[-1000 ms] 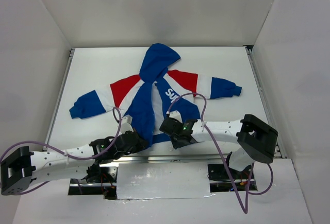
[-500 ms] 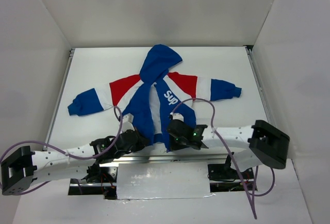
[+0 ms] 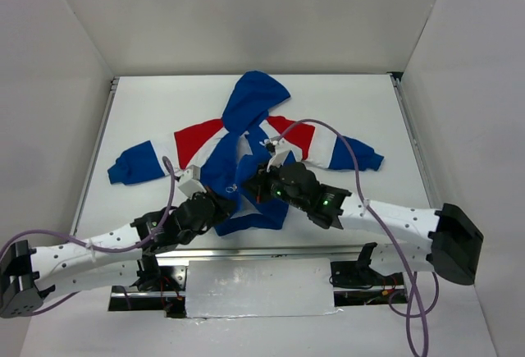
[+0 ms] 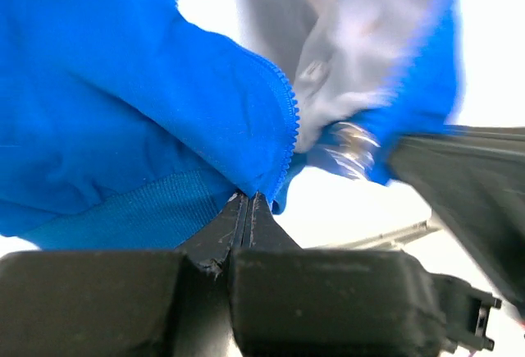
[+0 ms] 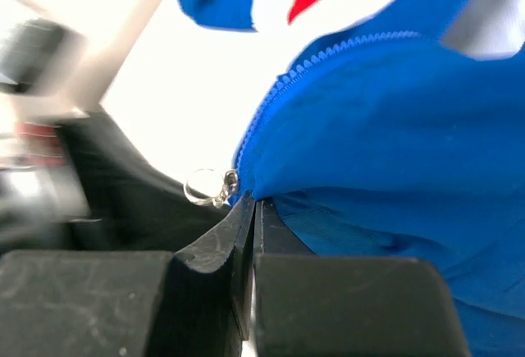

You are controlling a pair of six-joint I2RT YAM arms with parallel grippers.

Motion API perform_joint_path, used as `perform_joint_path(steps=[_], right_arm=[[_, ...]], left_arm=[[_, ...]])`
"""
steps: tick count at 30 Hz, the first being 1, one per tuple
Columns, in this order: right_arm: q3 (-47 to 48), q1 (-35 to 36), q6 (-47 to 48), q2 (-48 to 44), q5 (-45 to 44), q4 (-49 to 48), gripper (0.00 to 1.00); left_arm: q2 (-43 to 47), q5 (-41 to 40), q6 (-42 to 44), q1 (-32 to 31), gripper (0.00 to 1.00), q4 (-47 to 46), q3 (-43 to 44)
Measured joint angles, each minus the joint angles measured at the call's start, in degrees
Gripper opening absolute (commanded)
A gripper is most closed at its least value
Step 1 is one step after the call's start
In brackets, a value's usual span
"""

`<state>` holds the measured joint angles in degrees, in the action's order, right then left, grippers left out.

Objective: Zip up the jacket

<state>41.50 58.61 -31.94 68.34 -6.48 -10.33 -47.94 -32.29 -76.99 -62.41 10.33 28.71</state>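
Blue fabric fills both wrist views, and the jacket (image 3: 250, 98) lies on its back on the white table (image 3: 361, 102), hood towards the far wall, sleeves spread to either side and hem towards the arms. Judging by the pale lining (image 4: 353, 37) showing between the two front panels, the zip is not yet joined, so almost all of the task is left: the two bottom ends have to be brought together and seated, and then the slider has to be run up to the collar. What looks done is the gathering of the two edges. The left tool (image 4: 248, 209) is clamped on the bottom corner of one front panel, its jaws pressed together right where the ribbed hem meets the row of zipper teeth (image 4: 289, 119). The right tool (image 5: 250, 209) is likewise pinched shut on the bottom corner of the other panel, with the metal zipper pull (image 5: 205, 186) hanging just beside its tip. From above, the two tools sit near each other over the lower front of the jacket, which bunches up between them. Whether the two ends are already touching is hard to say, since the spot is blurred in the left wrist view.
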Motion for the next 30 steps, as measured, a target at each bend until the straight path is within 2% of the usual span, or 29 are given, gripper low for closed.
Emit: perform_joint_path(steps=[3, 6, 9, 15, 16, 20, 30], right_arm=[[-5.49, 0.02, -0.11, 2.86, -2.4, -4.83, 0.0], [-12.55, 0.02, 0.17, 2.93, -5.01, -5.09, 0.0], [-14.93, 0.02, 1.38, 1.42, -7.39, -6.69, 0.0], [-20.17, 0.02, 2.43, -5.9, -8.46, -21.49, 0.0], [-22.71, 0.02, 2.38, -7.41, -8.11, -25.2, 0.0], [-27.28, 0.02, 1.66, -9.51, -6.49, -30.08, 0.0], [-27.34, 0.02, -5.18, -8.94, 0.28, -32.28, 0.0]], left_arm=[[2.34, -2.27, -0.24, 0.07, 0.0, 3.17, 0.0], [3.37, -3.61, 0.02, 0.09, 0.0, 5.25, 0.02], [3.61, -4.96, 0.22, 0.09, 0.0, 7.52, 0.33], [5.2, -6.64, 2.16, 0.11, 0.0, 8.94, 0.98], [5.75, -6.62, 3.1, 0.11, 0.0, 8.44, 0.98], [7.63, -6.19, 6.99, 0.13, 0.0, 3.5, 0.46], [6.12, -1.2, 14.62, 0.13, 0.0, -11.32, -1.75]])
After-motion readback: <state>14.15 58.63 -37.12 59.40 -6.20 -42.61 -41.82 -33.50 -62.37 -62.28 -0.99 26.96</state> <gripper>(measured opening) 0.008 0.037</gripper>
